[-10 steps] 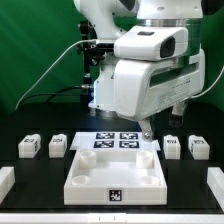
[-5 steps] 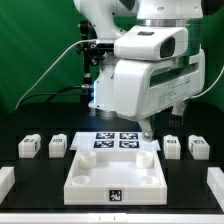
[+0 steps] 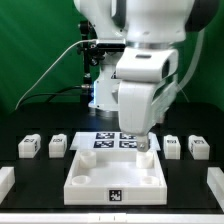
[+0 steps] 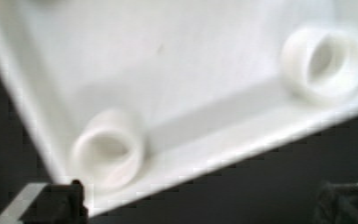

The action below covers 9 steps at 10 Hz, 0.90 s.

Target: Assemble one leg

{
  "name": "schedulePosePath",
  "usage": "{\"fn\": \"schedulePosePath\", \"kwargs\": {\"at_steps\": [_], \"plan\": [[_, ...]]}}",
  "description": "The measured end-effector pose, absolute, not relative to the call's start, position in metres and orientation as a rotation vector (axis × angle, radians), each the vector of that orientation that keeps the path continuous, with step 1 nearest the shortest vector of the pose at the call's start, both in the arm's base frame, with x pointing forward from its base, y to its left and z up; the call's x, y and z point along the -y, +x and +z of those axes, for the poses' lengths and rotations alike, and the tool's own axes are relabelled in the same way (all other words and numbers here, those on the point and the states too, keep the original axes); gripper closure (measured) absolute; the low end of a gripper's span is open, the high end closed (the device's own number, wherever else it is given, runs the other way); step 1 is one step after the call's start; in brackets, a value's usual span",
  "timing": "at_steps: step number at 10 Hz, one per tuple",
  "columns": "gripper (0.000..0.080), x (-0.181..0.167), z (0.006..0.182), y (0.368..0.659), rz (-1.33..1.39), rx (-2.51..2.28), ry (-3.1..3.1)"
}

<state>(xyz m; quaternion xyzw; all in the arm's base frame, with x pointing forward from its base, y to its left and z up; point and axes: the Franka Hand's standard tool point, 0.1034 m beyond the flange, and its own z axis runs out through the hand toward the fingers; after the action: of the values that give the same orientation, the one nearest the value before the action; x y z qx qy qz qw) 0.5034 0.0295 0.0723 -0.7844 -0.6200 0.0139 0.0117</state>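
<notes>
Marked shift of the arm (image 3: 150, 60) against half a second ago: turned about the wrist, carried toward the exterior view's left and lowered, with the gripper (image 3: 143, 148) now just over the tray (image 3: 85, 180) at its rear corner on the exterior view's right, no longer up by the marker board (image 3: 118, 140). Touching the tray or just clear of it: cannot tell. In the wrist view, blurred tray close under the camera, with a nearer socket (image 4: 105, 150) and a farther socket (image 4: 318, 65), and the dark fingers (image 4: 59, 197) at the picture's edges, spread well apart, holding nothing. Reads as a descent toward the tray rather than toward a leg; no leg gripped, none seated in a corner, so the task barely begun

Counts, from the exterior view. Legs: four, all lying on the worktop (image 3: 40, 172), apart from the tray: first leg (image 3: 29, 146) and second leg (image 3: 58, 146) side by side at the left, third leg (image 3: 172, 146) and fourth leg (image 3: 198, 147) side by side at the right. Tray: one. Marker board: one, with four tags. Arm and gripper: one each. Also two white pieces cut off at the lower corners, left piece (image 3: 5, 182) and right piece (image 3: 214, 186), kind not clear
</notes>
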Motion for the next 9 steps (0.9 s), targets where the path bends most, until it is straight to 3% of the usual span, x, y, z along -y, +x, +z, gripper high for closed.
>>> {"fn": "schedulePosePath", "kwargs": {"at_steps": [5, 9], "plan": [[0.015, -0.016, 0.066, 0.494, 0.064, 2.271, -2.132], [0.015, 0.009, 0.016, 0.42, 0.097, 2.188, -2.162]]}}
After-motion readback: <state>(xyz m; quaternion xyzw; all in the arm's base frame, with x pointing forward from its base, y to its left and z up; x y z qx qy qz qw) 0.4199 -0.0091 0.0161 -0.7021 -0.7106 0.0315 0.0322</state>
